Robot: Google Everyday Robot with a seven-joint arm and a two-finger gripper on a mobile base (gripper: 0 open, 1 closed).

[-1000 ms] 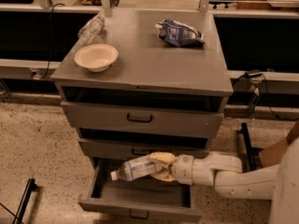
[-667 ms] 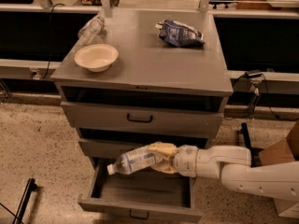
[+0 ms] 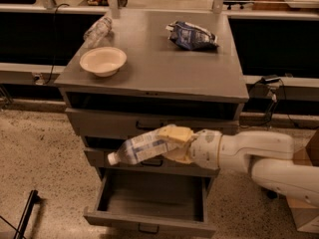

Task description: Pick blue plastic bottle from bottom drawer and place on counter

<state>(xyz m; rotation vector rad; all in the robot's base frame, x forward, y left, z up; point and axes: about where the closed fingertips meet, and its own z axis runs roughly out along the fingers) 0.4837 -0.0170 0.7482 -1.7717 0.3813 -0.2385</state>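
Note:
My gripper [image 3: 174, 142] is shut on the blue plastic bottle [image 3: 140, 149], a clear bottle with a blue-and-white label. I hold it lying sideways, white cap pointing left, in front of the middle drawer front. Below it the bottom drawer [image 3: 152, 217] stands pulled open, its inside showing nothing. The grey counter [image 3: 154, 68] lies above, well over the bottle. My white arm [image 3: 249, 156] reaches in from the right.
On the counter sit a cream bowl [image 3: 103, 61] at front left, a plain clear bottle [image 3: 97, 31] at back left and a dark blue snack bag [image 3: 192, 35] at back right. Two closed drawer fronts lie above the open one. A cardboard box [image 3: 301, 213] stands at lower right.
The bottle has risen out of the open drawer, going from just above it to the height of the middle drawer front. My arm lifted with it, still gripping.

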